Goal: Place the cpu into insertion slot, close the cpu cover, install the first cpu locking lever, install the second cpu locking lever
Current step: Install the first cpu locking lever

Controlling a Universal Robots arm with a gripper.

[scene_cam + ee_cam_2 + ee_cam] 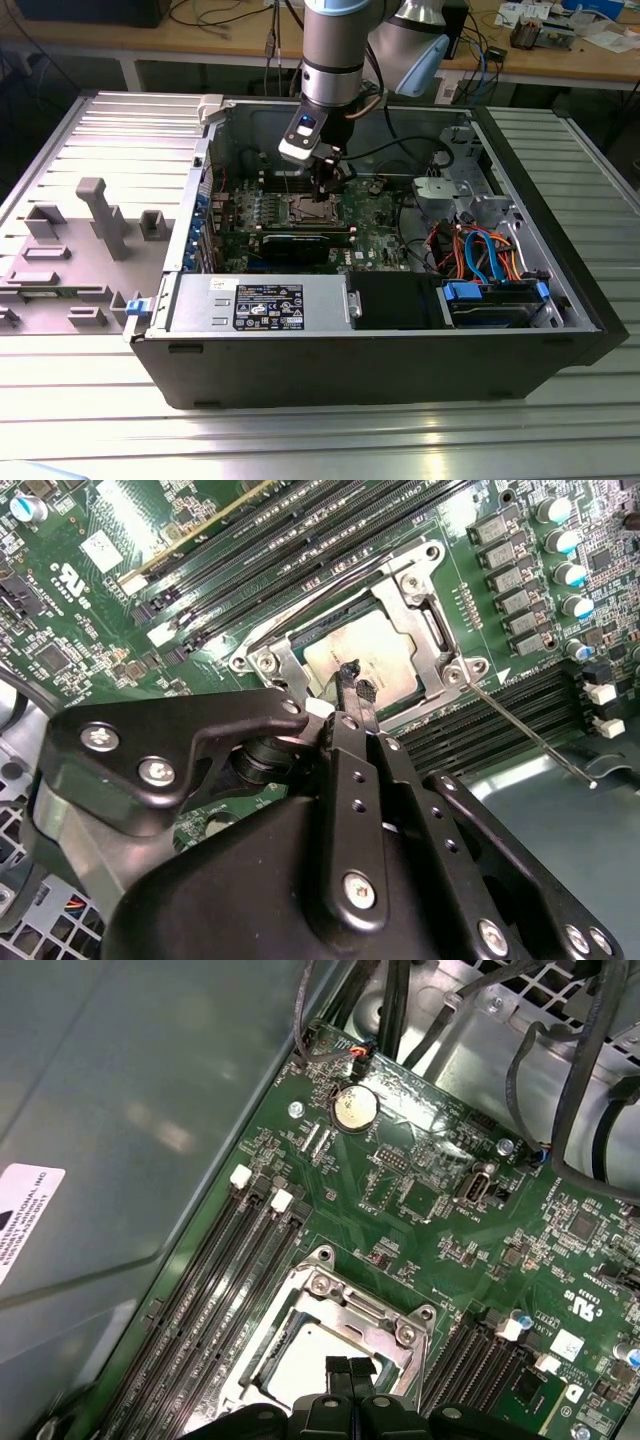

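Observation:
The cpu shows its dull silver top, seated in the insertion slot on the green board. The silver cpu cover lies down flat around it, its window framing the chip. In the first wrist view the cpu and the cover appear again. My gripper hangs just above the chip's edge, black fingertips pressed together and holding nothing. A thin metal locking lever sticks out from one socket corner over the black slots. In the exterior view the gripper hangs over the socket.
Long black memory slots run on both sides of the socket. A coin battery and black cables lie further along the board. The case holds a power supply and orange and blue cables. A grey fixture stands outside.

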